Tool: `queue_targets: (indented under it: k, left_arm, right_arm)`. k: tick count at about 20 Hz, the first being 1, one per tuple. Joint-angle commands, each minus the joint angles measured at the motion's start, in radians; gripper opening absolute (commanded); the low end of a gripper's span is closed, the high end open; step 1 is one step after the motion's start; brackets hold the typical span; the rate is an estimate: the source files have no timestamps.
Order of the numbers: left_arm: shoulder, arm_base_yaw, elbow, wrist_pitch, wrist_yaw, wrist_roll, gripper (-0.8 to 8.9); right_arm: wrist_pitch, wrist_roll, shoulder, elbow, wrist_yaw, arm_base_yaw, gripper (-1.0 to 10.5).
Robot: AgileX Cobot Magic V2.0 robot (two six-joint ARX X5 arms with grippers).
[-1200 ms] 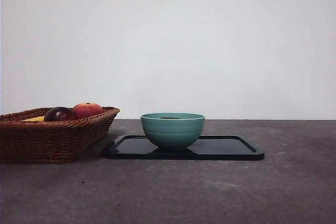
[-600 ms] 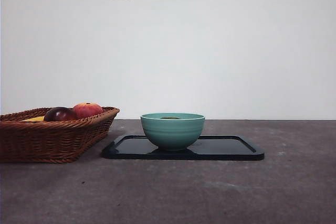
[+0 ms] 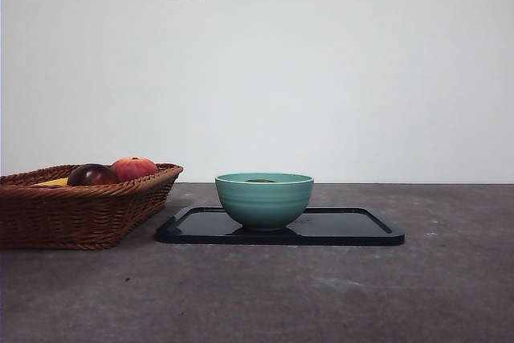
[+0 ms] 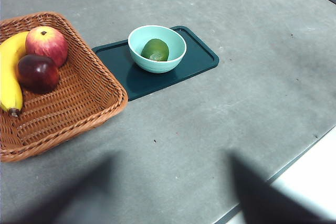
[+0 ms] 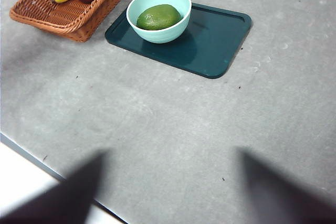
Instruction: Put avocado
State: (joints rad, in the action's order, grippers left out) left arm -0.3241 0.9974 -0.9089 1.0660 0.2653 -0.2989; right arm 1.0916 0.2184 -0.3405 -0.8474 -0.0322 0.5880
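The avocado (image 4: 155,50), dark green and rounded, lies inside the teal bowl (image 4: 157,68), which stands on the dark tray (image 4: 197,56). In the right wrist view the avocado (image 5: 158,17) fills the bowl (image 5: 163,36) on the tray (image 5: 215,40). In the front view only its top (image 3: 260,180) peeks over the bowl's (image 3: 263,202) rim. My left gripper (image 4: 168,203) is open and empty, high above the table and far from the bowl. My right gripper (image 5: 173,198) is open and empty too, high near the table's edge. Neither shows in the front view.
A wicker basket (image 3: 72,214) stands left of the tray (image 3: 345,226). It holds a dark maroon fruit (image 4: 38,73), a red-orange fruit (image 4: 47,44) and a banana (image 4: 9,72). The table's edge (image 5: 31,156) runs close under the right gripper.
A black arm tip at the front view's top right corner a second ago has gone out of view. The bowl, the avocado and the basket have not moved.
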Motion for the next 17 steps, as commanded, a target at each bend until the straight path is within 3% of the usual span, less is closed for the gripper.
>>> queue_targets:
  k: [1, 13, 17]
  left_arm:
    - [-0.001, 0.01, -0.01, -0.011, -0.001, -0.002, 0.16]
    - [-0.001, 0.01, -0.01, -0.011, 0.0, -0.002, 0.18]
    - [-0.008, -0.135, -0.009, -0.011, -0.001, -0.002, 0.18]
  right_arm:
    - [-0.006, 0.009, -0.002, -0.005, -0.002, 0.007, 0.2]
    - [-0.006, 0.009, -0.002, -0.005, 0.006, 0.007, 0.2]
    - [-0.006, 0.009, -0.002, -0.005, 0.006, 0.007, 0.2]
